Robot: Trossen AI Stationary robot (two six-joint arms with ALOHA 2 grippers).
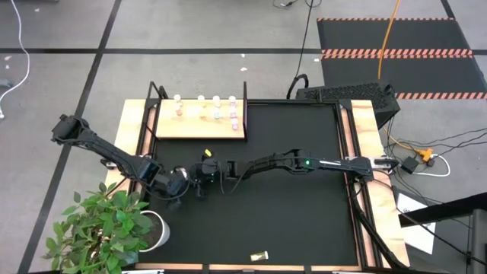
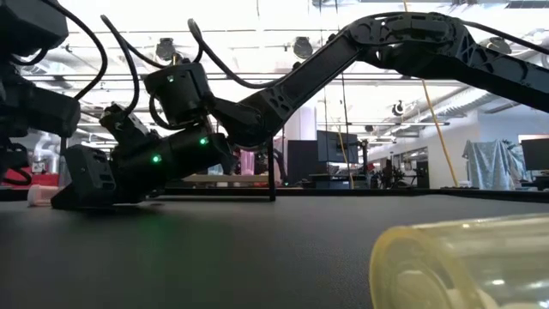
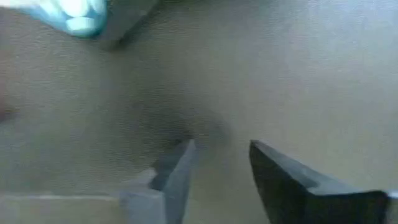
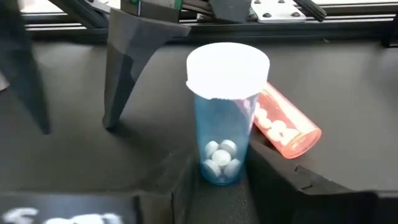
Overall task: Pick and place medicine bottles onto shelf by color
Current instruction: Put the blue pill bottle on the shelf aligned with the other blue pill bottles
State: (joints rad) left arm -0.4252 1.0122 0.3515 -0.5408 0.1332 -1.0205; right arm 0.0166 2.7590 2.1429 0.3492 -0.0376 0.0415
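A light blue medicine bottle with a white cap and white pills inside stands upright between the fingers of my right gripper, which lies low over the black mat left of centre. A pink bottle lies on its side on the mat just behind the blue one. My left gripper is open over bare mat right beside them; both of its fingers show in the right wrist view. Several bottles stand on the pale wood shelf at the far edge. My right gripper pinches the light blue bottle by the lower part of its body, one finger on each side. The fingers come in level from the table's right. The bottle is upright, cap on top; the fingers hide its base, so whether it rests on the mat does not show.
A yellow-olive bottle lies on its side near the mat's near edge, close to the low camera. A potted plant stands at the near left corner, close to the left arm. Black frame rails border the mat.
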